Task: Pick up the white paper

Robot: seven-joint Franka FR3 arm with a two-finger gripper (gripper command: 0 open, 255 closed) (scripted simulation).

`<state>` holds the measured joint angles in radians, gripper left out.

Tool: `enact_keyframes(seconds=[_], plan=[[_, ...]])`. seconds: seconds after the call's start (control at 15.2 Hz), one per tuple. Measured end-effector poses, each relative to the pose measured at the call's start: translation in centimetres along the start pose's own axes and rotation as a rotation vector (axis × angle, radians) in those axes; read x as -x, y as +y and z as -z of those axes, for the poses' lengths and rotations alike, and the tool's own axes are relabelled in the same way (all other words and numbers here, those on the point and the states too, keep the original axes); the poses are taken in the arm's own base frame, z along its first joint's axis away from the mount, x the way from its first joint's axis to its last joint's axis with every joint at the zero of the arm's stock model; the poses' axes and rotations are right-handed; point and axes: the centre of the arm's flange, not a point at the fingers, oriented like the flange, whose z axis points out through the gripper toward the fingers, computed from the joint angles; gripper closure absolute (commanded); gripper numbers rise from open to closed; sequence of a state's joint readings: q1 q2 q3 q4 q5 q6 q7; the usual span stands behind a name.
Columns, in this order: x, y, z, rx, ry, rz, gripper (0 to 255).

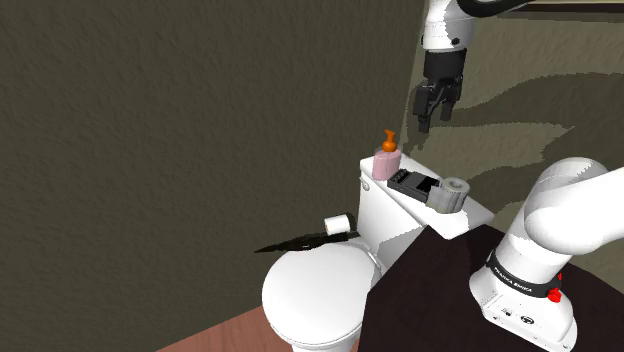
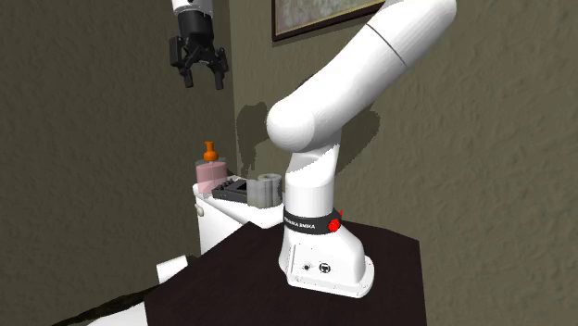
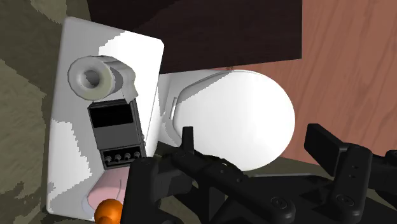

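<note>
The greyish-white paper roll (image 1: 456,190) sits untouched at the stand-side end of the toilet tank lid (image 1: 462,222), while the gripper (image 1: 435,120) hangs well above the lid with its fingers spread. We judge this the approach step, and the next move calls for a descent that brings the fingers down on either side of the roll. Also on the lid are a black case (image 1: 412,184) just beside the roll, its open compartment apparently empty, and a pink-filled soap dispenser (image 1: 387,160) at the far end.

A black band (image 2: 310,225) round the arm (image 2: 389,56) reads "FRANKA EMIKA" in white.
</note>
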<state>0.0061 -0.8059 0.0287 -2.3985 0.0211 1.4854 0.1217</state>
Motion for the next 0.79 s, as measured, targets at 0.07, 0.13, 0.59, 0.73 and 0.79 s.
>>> enact_keyframes(seconds=[0.07, 0.13, 0.59, 0.73, 0.79], plan=[[0.0, 0.0, 0.0, 0.0, 0.0, 0.0, 0], [0.0, 0.4, -0.4, -0.001, 0.004, -0.002, 0], [0.1, 6.4, -7.0, -0.009, 0.062, -0.028, 0], [0.3, 8.0, -8.7, -0.011, 0.08, -0.035, 0], [0.2, 9.1, -9.7, -0.013, 0.088, -0.039, 0]])
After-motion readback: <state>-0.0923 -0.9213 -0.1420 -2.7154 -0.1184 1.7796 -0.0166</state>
